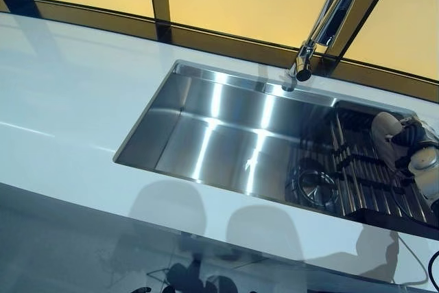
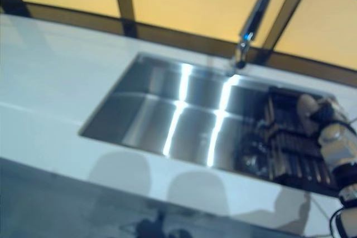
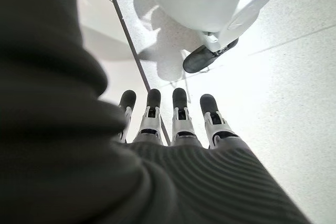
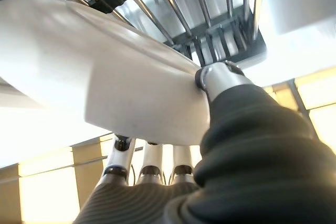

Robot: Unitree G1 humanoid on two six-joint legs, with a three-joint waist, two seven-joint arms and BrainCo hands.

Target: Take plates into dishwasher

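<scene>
One smooth white plate point(image 4: 105, 77), seemingly glazed, sits pinched in right hand point(image 4: 226, 85) fingers above ribbed steel rack point(image 4: 210, 19).

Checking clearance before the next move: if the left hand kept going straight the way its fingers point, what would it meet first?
Probably the pale speckled floor. In its wrist view the left hand hangs with fingers straight, pointing at it, with nothing in between; depth is unclear.

White counter point(image 1: 62, 101) — steel sink point(image 1: 206, 135) set in, perhaps bare otherwise.

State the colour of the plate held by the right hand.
White; the plate shows best in the right wrist view, pinched by the right hand.
</scene>
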